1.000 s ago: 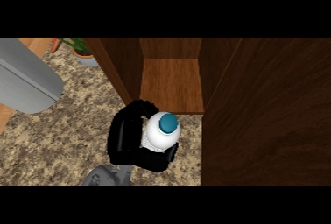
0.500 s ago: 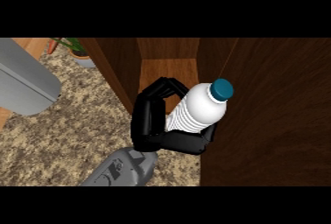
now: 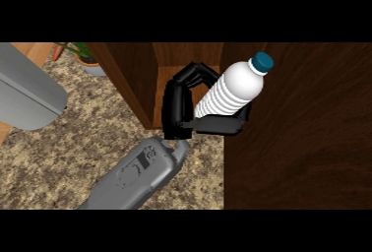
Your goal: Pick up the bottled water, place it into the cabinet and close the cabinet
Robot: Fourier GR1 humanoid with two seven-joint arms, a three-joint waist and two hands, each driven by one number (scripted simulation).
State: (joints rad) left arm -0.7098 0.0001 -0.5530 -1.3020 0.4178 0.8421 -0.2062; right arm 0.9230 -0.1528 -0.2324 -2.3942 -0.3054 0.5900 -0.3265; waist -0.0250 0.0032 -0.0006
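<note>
My left hand (image 3: 175,108) is shut on the bottled water (image 3: 231,93), a white ribbed bottle with a teal cap. Its fingers wrap the far side and the thumb crosses the bottle's base. The bottle is tilted, cap pointing to the upper right. It hangs in front of the wooden cabinet's opening (image 3: 173,56), partly over the wide dark wooden panel (image 3: 298,128) on the right. The grey forearm (image 3: 138,177) comes in from the lower left. My right hand shows nowhere.
A large rounded grey object (image 3: 29,91) fills the left edge. A potted plant (image 3: 87,61) stands at the back left beside the cabinet's dark side wall (image 3: 131,83). The speckled stone counter (image 3: 65,157) lies below.
The hand has lifted the bottle off the counter and carried it up and to the right, toward the cabinet opening. The bottle has tipped from cap-up to leaning to the upper right.
</note>
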